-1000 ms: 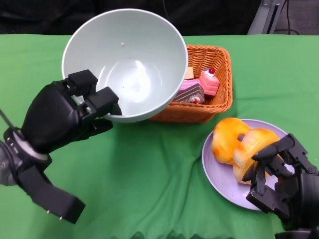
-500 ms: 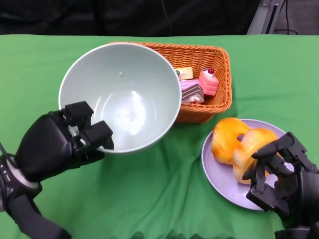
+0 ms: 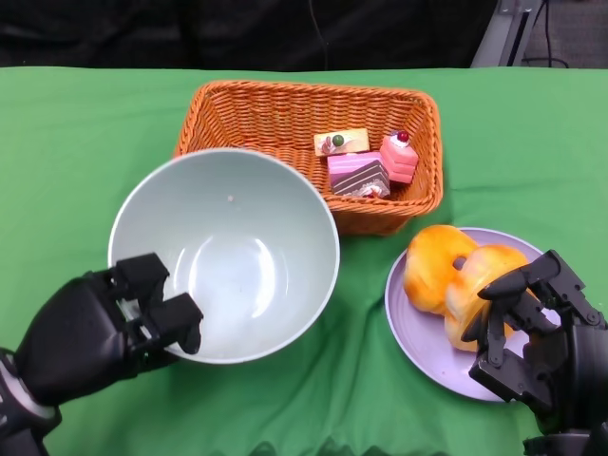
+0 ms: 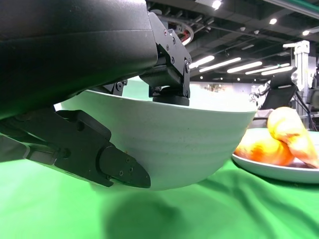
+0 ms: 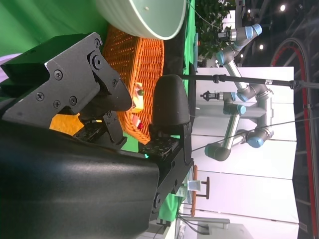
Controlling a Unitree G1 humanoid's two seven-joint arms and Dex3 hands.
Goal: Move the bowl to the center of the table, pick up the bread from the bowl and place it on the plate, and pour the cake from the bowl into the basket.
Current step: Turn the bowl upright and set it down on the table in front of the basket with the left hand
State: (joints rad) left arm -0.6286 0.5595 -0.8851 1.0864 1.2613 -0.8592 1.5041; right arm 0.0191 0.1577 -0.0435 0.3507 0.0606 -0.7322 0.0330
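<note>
My left hand (image 3: 104, 328) grips the near-left rim of the pale green bowl (image 3: 237, 237), which is empty and nearly level. In the left wrist view the bowl (image 4: 184, 144) hangs just above the green cloth, held by my left hand (image 4: 94, 124). The orange wicker basket (image 3: 256, 104) behind it holds cake pieces (image 3: 366, 161) in its right part. Two golden bread pieces (image 3: 456, 271) lie on the lilac plate (image 3: 418, 332). My right hand (image 3: 537, 337) hovers over the plate's right side, fingers curled and apart, holding nothing. The right wrist view shows the basket (image 5: 124, 64) and the bowl (image 5: 144, 17).
A green cloth (image 3: 76, 133) covers the whole table. Dark background lies past the far edge. The right wrist view shows other robot arms (image 5: 239, 89) in the room beyond the table.
My left hand has drawn the bowl back from over the basket, lowered it toward me and levelled it. The basket's left part is now uncovered. The right hand has not moved.
</note>
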